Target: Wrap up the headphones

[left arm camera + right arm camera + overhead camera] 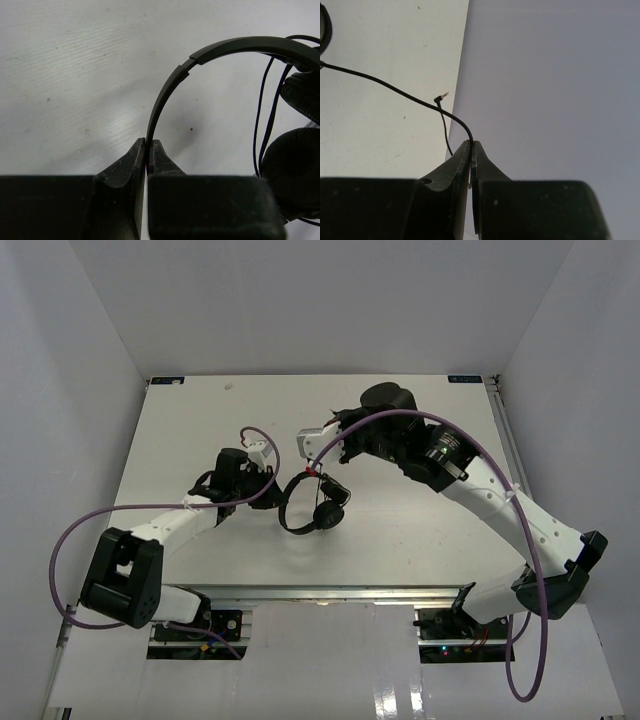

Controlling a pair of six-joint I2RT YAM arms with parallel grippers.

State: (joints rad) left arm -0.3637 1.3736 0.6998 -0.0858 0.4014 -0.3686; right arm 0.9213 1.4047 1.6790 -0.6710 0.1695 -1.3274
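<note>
The white table (200, 420) fills the middle of the top view, boxed in by plain pale walls (320, 300); both arms come in from the bottom edge, each trailing a thick purple cable (62, 540). The right arm (500, 500) is the bigger shape, arching from lower right up and over toward centre frame; the left arm (165, 525) runs low from lower left toward the centre.

The headphones (322, 515) sit just left of centre in that view, between the 2 grippers (can't tell if they're resting on the table or lifted a bit). The left gripper (148, 145) has its jaws pinched together on the thin headband (165, 95); in its wrist view the band rises out from between the tips and curves off to the upper right. The 2 padded ear cups (295, 170) stack at the right edge of that frame, with 2 strands of cord (257, 130) running down beside them.

The right gripper (471, 144) is clamped tight on the cord too; from the tips it arcs away to the upper left of its wrist view. The tiny plug (441, 97) with its metal tip hangs on a short tail just up and left of the tips.
</note>
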